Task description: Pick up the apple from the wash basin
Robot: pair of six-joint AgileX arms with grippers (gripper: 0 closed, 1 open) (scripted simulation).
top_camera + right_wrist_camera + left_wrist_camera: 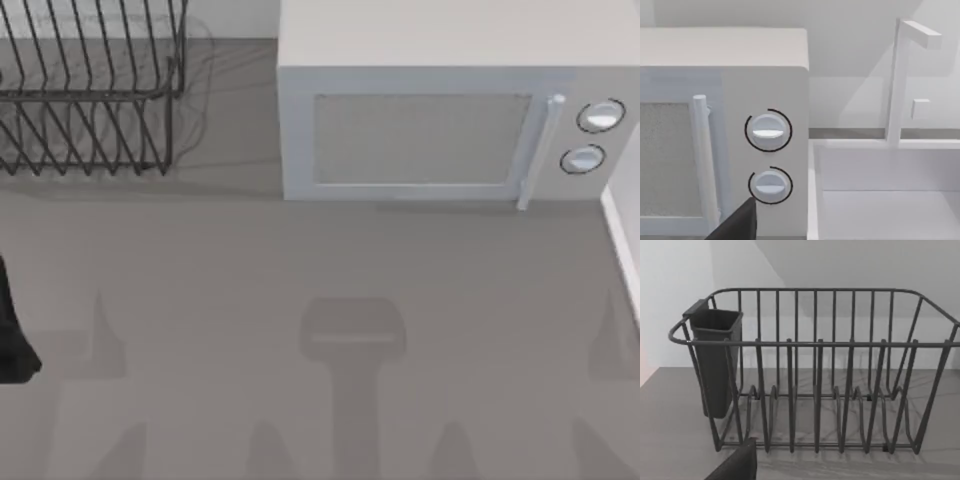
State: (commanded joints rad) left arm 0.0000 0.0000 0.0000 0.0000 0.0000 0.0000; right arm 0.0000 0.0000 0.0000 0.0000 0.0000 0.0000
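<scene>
- We judged the task barely begun: nothing had been grasped, and the apple could not be made out anywhere, so we could not say where it lay.
- The wash basin (880, 200) showed in the right wrist view as a white tub just beside the microwave (440, 110), with a white faucet (900, 80) rising at its far rim. What we could see of its inside looked bare, though its near part was out of sight.
- In the top view, only the basin's rim (620, 240) edged in at the table's right side.
- A dark part of our left arm (12, 330) sat at the table's left edge, and its wrist camera faced the wire dish rack (815, 375) with a dark utensil cup (715, 360) hung on one end.
- A dark wedge lay at the lower edge of each wrist view, likely gripper parts. We could not tell whether either gripper's fingers were apart or together.
- All of the work was left, as we judged it: find the apple in the basin, bring the right arm over it, close on it and lift.
</scene>
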